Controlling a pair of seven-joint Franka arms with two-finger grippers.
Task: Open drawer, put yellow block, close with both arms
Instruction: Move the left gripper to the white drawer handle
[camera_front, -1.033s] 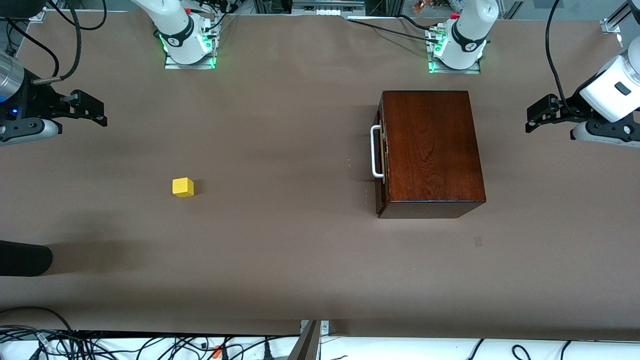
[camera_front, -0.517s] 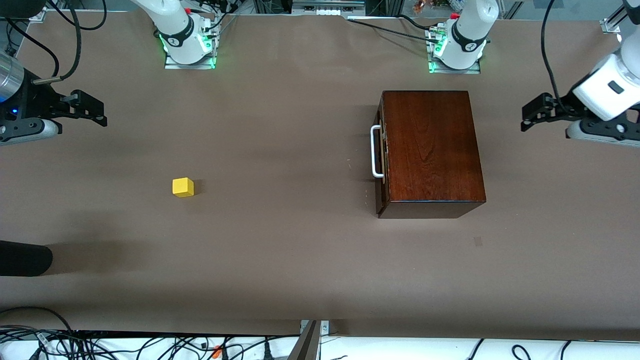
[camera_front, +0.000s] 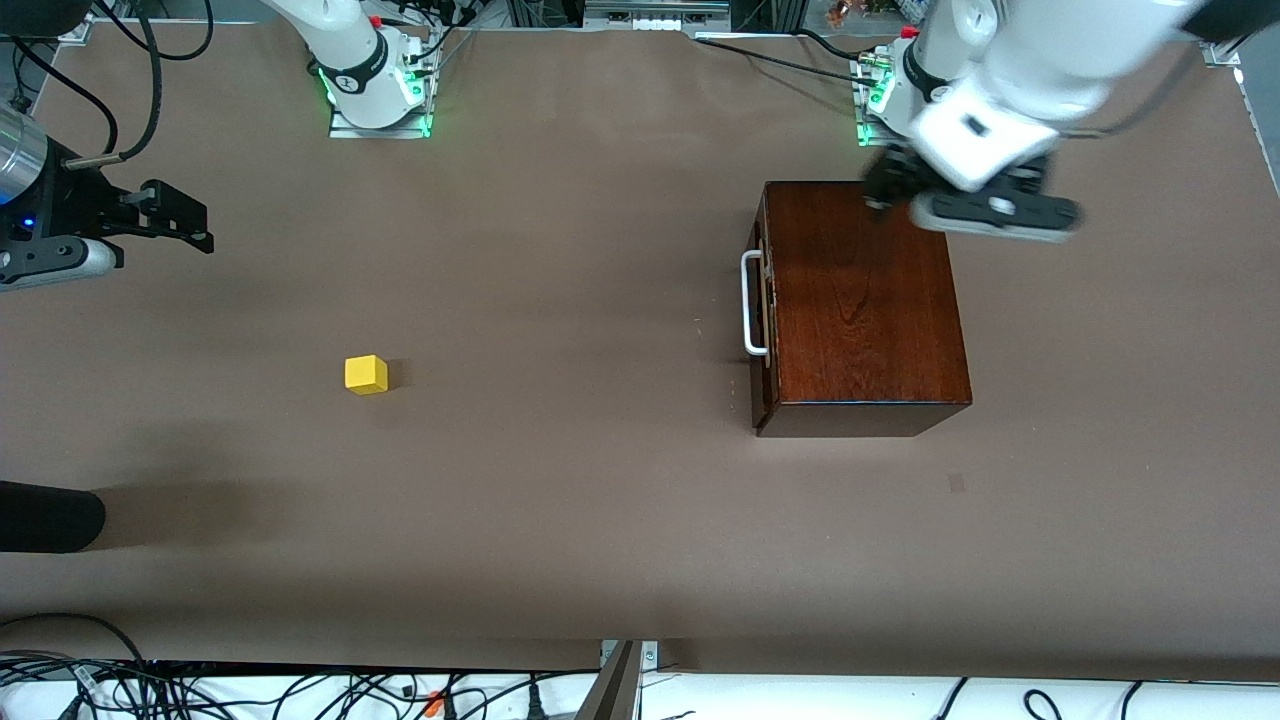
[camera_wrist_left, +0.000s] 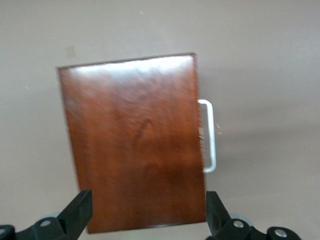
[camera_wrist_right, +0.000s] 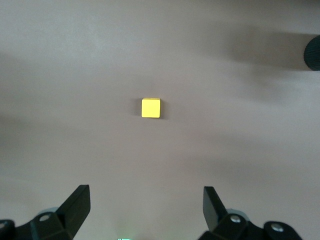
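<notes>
The dark mahogany box stands toward the left arm's end of the table, its drawer shut, with the white handle facing the right arm's end. It also shows in the left wrist view with the handle. My left gripper hangs open and empty over the box's edge nearest the arm bases. The yellow block lies on the table toward the right arm's end; it also shows in the right wrist view. My right gripper waits open and empty, up in the air at the table's end.
A brown mat covers the table. A black rounded object juts in at the right arm's end, nearer the front camera than the block. Cables lie along the table's front edge.
My left arm has swung from the table's end in over the box's top. The right arm, block and box have not moved.
</notes>
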